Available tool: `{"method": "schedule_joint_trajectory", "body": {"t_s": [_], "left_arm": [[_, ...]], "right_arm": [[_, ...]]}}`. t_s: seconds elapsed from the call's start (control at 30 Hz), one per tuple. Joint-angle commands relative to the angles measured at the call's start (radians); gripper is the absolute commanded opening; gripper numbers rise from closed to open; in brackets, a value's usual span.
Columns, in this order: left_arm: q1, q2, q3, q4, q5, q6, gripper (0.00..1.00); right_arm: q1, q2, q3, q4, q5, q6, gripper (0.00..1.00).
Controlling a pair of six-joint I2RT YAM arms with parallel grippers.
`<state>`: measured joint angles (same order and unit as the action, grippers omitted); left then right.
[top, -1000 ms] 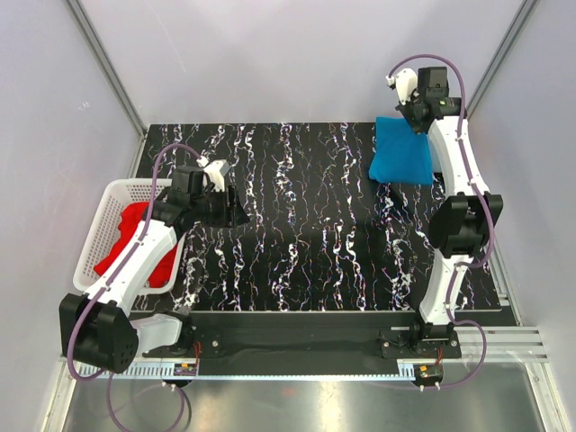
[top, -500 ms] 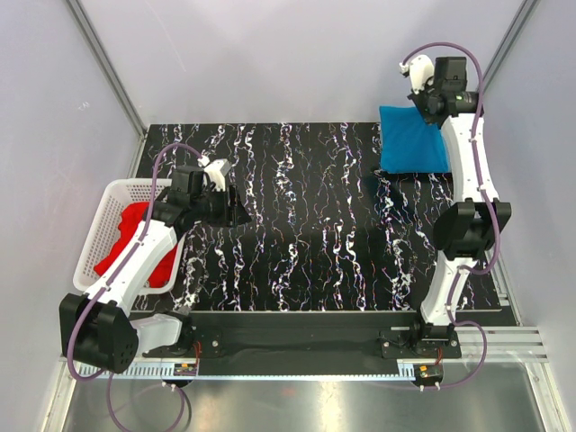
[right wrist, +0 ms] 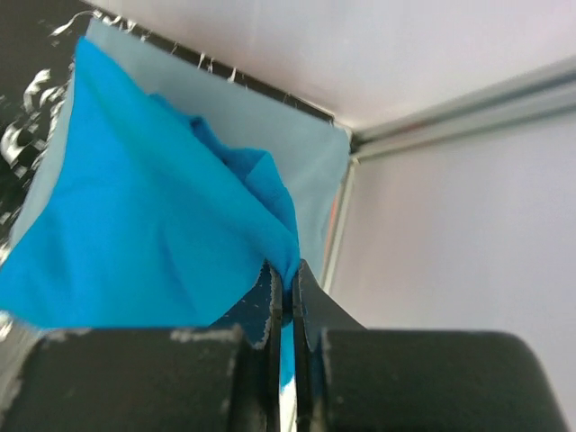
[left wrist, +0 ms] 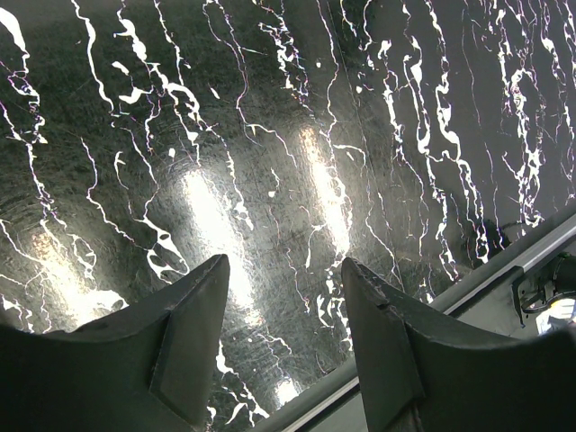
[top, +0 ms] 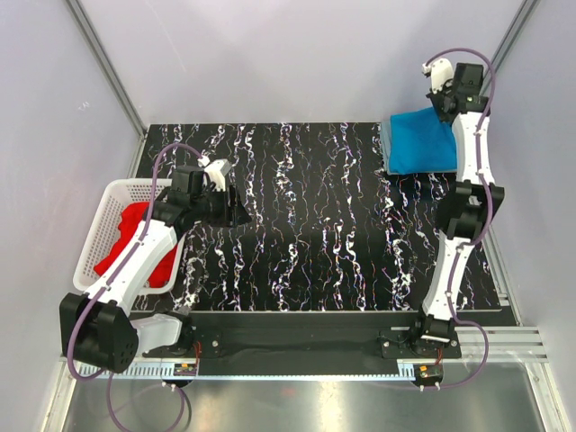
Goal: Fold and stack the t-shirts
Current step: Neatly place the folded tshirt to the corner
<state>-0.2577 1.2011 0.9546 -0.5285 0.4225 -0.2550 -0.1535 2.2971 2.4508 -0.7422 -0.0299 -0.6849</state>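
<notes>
Marbled table, centre frame. White basket, left edge, held the red t-shirts, apparently awaiting folding. At upper right the bright blue t-shirt lay over the grey-blue t-shirt, seemingly to build the stack. My right gripper was pinched tight on its edge, lifting it. My left gripper hung parted and empty above the table.
</notes>
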Motion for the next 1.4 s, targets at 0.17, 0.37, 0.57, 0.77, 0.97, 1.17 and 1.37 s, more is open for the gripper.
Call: {"method": "schedule_joint_trajectory", "body": {"t_s": [0.17,0.37,0.57,0.77,0.97,1.17,1.37], "left_arm": [[-0.009,0.041,-0.004,0.032,0.018,0.002,0.58],[-0.017,0.052,-0.001,0.03,0.009,0.007,0.58],[-0.017,0.032,0.015,0.033,0.004,0.007,0.59],[-0.017,-0.02,0.018,0.036,-0.016,0.008,0.59],[-0.017,-0.049,0.024,0.041,-0.018,0.003,0.6],[-0.017,-0.043,0.027,0.036,-0.016,0.002,0.6],[-0.015,-0.011,0.035,0.024,-0.045,0.01,0.6]], "right_arm": [[-0.031,0.235,0.115,0.444,0.066,0.007,0.16],[-0.034,0.254,0.125,0.535,0.15,0.015,0.73],[-0.02,0.11,0.022,0.503,0.136,0.149,0.75],[-0.011,-0.056,-0.157,0.36,0.033,0.414,0.46],[-0.026,-0.107,-0.294,0.339,-0.065,0.502,0.22],[-0.089,0.022,-0.21,0.354,-0.113,0.567,0.12],[-0.144,0.267,0.015,0.366,-0.144,0.591,0.09]]}}
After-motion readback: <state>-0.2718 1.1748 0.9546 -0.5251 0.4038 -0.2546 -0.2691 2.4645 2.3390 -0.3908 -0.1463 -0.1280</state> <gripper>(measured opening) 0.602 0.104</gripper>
